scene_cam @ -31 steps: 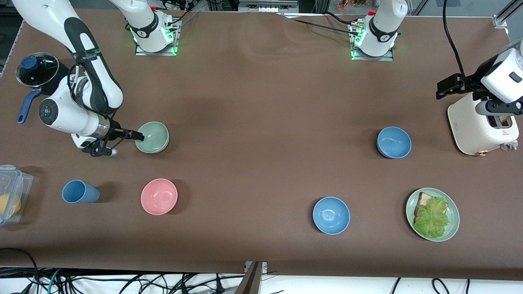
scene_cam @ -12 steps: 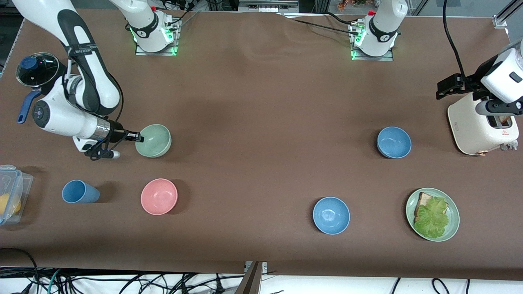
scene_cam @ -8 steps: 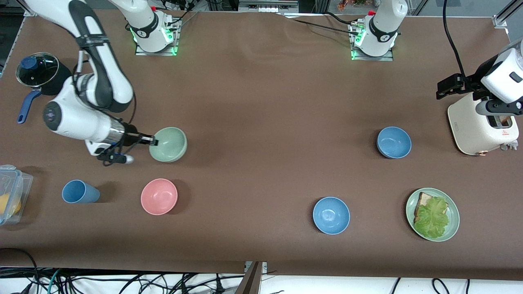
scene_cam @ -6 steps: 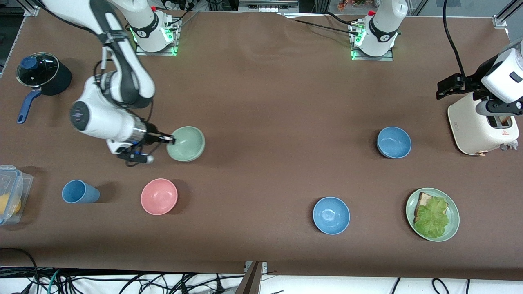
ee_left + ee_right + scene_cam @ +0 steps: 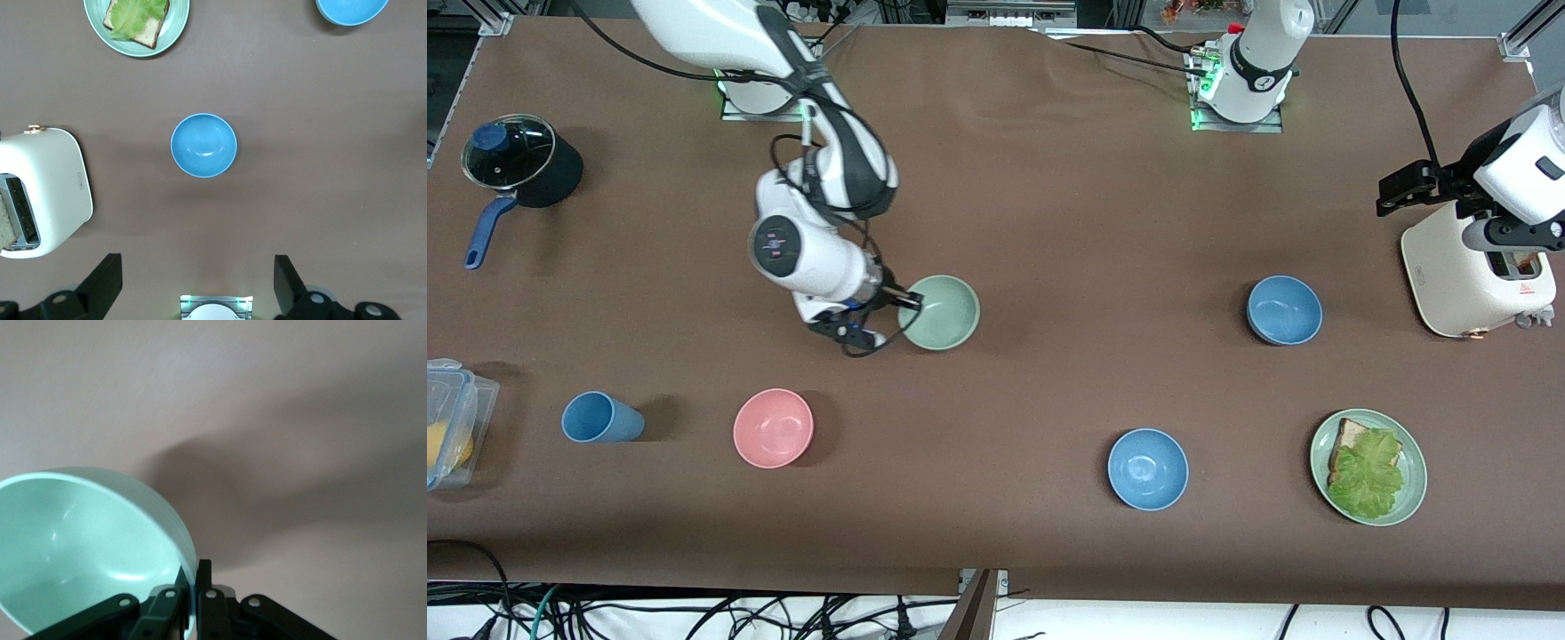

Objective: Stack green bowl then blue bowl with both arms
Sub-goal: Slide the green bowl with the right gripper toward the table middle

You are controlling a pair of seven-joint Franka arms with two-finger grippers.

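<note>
Tabletop (image 5: 1049, 222) is covered in matte brown cloth, seen whole only from the front. White toaster (image 5: 1476, 276) with rounded corners stands at the left arm's end; the left wrist view shows its slots from above with bread in one. Right arm reaches from its base to mid-tabletop; the left arm waits high over the toaster end. Flat green plate (image 5: 1368, 468) with bread and lettuce lies near the front edge, well apart from the bowls. Black pot (image 5: 520, 158) with glass lid and blue handle sits at the right arm's end, front view only, as does a clear plastic box (image 5: 454, 418).

Green bowl (image 5: 939, 312), pale mint, matte, round, hangs tilted over mid-tabletop, pinched at its rim by the right claw (image 5: 903, 300). The right wrist view shows both fingers closed tight on the thin rim, one inside and one outside, with the bowl's shadow below. Blue bowl (image 5: 1284, 309), dusty steel-blue, sits on the cloth beside the toaster, toward the left arm's end; the left wrist view shows it straight below. Brighter glossy blue bowl (image 5: 1148, 468) sits nearer the front camera. Pink bowl (image 5: 773, 428) and blue cup (image 5: 600, 418) sit near the front at the right arm's end. Left claw (image 5: 193, 283) is spread wide, holding nothing.
</note>
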